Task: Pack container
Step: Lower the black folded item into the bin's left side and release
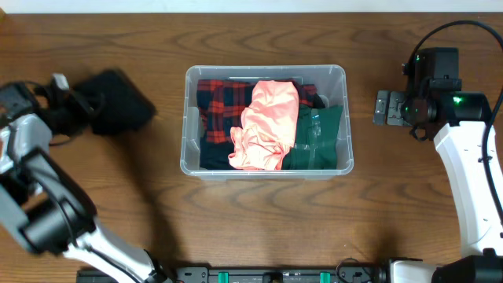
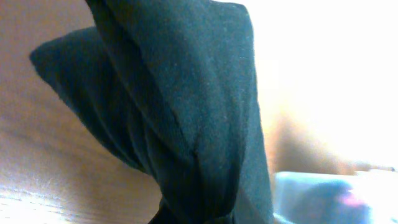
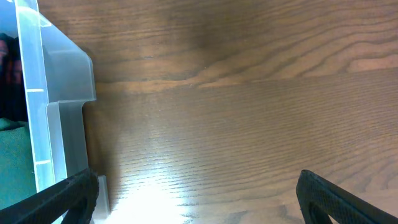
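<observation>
Container (image 1: 259, 172) — bottom hidden, clothes (image 1: 267, 126) heaped

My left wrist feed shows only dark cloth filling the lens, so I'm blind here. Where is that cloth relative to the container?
Observer: The dark cloth is bunched at the left gripper, left of the container and outside it.
Operator: What's in the container?
Observer: A plaid garment, a pink garment and a green garment.
Operator: Is the right arm near it?
Observer: The right gripper is open above the table, right of the container and apart from it.
</observation>
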`<state>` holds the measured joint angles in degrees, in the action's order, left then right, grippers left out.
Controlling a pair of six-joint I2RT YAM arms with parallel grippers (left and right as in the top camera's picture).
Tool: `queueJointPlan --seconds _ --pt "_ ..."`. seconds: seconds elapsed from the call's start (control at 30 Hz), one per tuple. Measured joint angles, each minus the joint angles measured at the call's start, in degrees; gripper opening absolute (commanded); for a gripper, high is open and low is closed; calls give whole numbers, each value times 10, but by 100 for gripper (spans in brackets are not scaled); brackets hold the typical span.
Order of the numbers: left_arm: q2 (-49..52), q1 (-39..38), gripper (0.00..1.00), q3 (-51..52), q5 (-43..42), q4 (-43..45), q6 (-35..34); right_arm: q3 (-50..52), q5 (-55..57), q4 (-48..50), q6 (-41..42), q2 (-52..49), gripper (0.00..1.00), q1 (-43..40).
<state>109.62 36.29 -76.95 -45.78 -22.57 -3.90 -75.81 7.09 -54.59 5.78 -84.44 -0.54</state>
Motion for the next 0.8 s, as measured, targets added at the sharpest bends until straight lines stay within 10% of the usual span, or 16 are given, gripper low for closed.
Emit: queueJointPlan --seconds 0.37,0.8 --pt "-326 -150 6 -5 -33 -116 5 0 0 0 -2 0 99 0" --pt "-276 -369 6 5 81 -302 109 0 0 -2 -2 0 99 0"
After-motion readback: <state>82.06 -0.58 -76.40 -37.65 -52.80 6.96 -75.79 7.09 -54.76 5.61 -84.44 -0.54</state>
